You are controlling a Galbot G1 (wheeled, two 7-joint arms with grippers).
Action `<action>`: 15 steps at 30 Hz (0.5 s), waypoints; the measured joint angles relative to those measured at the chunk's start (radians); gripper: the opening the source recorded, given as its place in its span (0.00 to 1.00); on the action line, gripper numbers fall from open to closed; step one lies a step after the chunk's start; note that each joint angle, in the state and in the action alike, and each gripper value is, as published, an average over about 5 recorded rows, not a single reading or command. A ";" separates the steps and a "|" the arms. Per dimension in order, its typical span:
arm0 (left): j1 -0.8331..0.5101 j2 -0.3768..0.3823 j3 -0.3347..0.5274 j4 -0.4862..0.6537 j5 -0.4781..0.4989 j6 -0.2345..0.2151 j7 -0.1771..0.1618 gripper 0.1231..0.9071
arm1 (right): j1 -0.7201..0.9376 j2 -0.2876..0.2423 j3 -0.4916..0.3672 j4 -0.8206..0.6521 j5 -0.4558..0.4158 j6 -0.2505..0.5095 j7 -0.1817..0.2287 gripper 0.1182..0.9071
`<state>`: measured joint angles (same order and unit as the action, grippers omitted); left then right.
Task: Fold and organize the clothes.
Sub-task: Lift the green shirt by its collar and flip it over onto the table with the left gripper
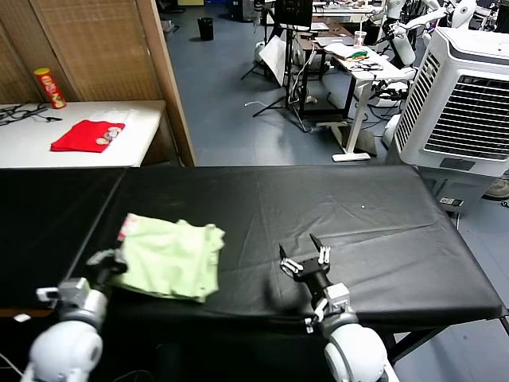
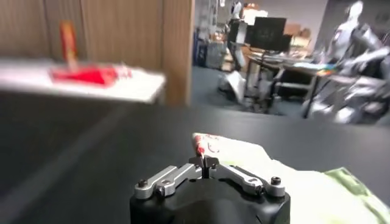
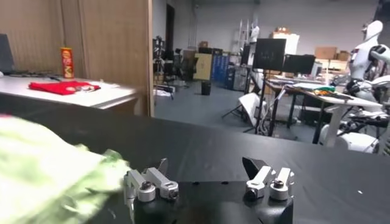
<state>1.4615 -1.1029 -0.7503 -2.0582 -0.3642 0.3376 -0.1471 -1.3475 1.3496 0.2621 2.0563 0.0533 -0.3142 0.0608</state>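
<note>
The pale green T-shirt [image 1: 171,259] lies bunched and partly folded on the black table [image 1: 358,207], toward its front left. My left gripper [image 1: 111,259] is at the shirt's left edge. In the left wrist view the left gripper [image 2: 206,163] is shut, pinching the corner of the shirt [image 2: 274,176] that carries the pink-red print. My right gripper [image 1: 306,255] hovers open just right of the shirt, near the table's front edge, with nothing in it. In the right wrist view its fingers [image 3: 159,176] stand wide apart and the shirt [image 3: 42,164] lies off to one side.
A white side table [image 1: 24,143] at the back left holds a red folded garment [image 1: 87,135] and a snack can [image 1: 50,87]. A wooden partition [image 1: 171,79] stands behind the table. A white air cooler [image 1: 465,103] is at the back right.
</note>
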 joint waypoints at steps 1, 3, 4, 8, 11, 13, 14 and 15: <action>-0.001 0.028 -0.020 0.001 0.018 -0.003 0.000 0.02 | 0.000 0.001 -0.001 0.000 -0.001 0.001 0.000 0.86; 0.000 0.079 -0.054 -0.005 0.047 -0.005 0.000 0.02 | -0.002 0.003 -0.003 -0.002 -0.003 0.002 0.000 0.86; 0.001 0.099 -0.065 -0.011 0.061 -0.005 0.000 0.02 | -0.004 0.004 -0.004 -0.003 -0.005 0.002 0.000 0.86; -0.002 0.132 -0.070 -0.056 0.096 0.010 -0.005 0.02 | -0.017 0.009 -0.006 -0.003 -0.016 0.007 0.000 0.86; -0.012 0.114 -0.028 -0.094 0.064 0.032 -0.017 0.02 | -0.031 0.010 -0.003 0.004 -0.024 0.011 0.000 0.86; -0.023 0.090 0.015 -0.112 0.011 0.045 -0.025 0.02 | -0.041 0.010 0.003 0.010 -0.026 0.014 -0.001 0.86; -0.030 0.075 0.038 -0.118 -0.022 0.053 -0.030 0.02 | -0.046 0.010 0.007 0.014 -0.027 0.015 -0.001 0.86; -0.039 0.061 0.062 -0.122 -0.057 0.061 -0.037 0.02 | -0.052 0.010 0.010 0.017 -0.027 0.017 -0.001 0.86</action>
<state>1.4228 -1.0421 -0.6883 -2.1797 -0.4212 0.3985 -0.1839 -1.3995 1.3596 0.2724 2.0734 0.0258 -0.2971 0.0601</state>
